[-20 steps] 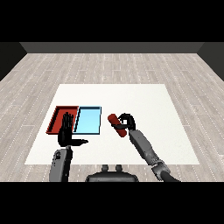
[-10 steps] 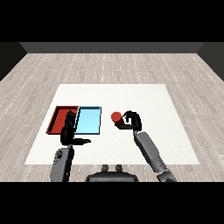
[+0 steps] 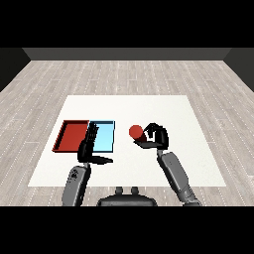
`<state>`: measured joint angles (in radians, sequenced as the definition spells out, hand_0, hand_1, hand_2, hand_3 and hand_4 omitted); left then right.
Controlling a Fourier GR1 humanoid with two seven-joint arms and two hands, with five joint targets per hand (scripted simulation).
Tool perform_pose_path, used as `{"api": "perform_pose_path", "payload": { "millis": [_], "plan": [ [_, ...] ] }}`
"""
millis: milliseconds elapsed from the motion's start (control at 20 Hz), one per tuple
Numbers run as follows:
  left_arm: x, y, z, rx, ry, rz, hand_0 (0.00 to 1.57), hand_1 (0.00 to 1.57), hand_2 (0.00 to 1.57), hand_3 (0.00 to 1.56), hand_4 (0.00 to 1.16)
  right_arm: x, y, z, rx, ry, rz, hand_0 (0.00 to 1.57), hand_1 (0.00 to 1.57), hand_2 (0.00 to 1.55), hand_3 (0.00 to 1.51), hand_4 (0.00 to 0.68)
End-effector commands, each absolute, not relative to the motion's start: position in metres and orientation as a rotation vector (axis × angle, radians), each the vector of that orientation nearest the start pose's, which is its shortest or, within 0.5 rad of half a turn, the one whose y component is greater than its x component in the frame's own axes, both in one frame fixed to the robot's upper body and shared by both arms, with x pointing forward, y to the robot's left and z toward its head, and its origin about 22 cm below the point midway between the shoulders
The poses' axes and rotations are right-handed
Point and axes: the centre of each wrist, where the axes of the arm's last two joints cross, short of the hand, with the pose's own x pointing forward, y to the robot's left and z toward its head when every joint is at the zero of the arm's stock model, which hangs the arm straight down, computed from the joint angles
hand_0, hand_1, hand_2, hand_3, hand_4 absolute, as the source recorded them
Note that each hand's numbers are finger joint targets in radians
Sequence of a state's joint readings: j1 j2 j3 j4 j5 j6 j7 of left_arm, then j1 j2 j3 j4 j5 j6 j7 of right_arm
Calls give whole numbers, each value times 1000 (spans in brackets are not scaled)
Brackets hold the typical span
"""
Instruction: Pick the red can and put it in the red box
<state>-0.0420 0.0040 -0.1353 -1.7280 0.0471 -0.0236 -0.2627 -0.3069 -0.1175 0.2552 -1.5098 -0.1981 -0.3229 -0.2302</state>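
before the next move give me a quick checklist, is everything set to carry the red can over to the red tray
1. Red can held: ok, the right hand is curled round it.
2. Can off the table: cannot tell from this one view.
3. Red tray free to receive: ok, nothing lies in it.
4. Path to the red tray: not ok, the light blue tray lies between, and the left hand stands with straight fingers over the seam of the two trays.
5. Left hand free: ok, it holds nothing.
6. Can short of the goal: ok, it is right of both trays.
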Motion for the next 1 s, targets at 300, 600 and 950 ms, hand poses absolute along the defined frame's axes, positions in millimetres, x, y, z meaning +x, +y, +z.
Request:
{"api": "perform_pose_path", "payload": {
  "millis": [300, 600, 950],
  "plan": [
    [239, 147, 47, -218, -1967, -154, 0, 0, 0, 0, 0, 304, -102, 71, 112, -2028, -20, 1442, 1442, 1415, 1383, 634],
    [273, 128, 38, -202, -1917, -170, 0, 0, 0, 0, 0, 288, -116, 64, 167, -2051, 0, 1449, 1449, 1432, 1399, 621],
    [275, 121, 21, -252, -1845, -204, 0, 0, 0, 0, 0, 289, -117, 94, 165, -2095, -24, 1445, 1445, 1439, 1395, 634]
  ]
}}
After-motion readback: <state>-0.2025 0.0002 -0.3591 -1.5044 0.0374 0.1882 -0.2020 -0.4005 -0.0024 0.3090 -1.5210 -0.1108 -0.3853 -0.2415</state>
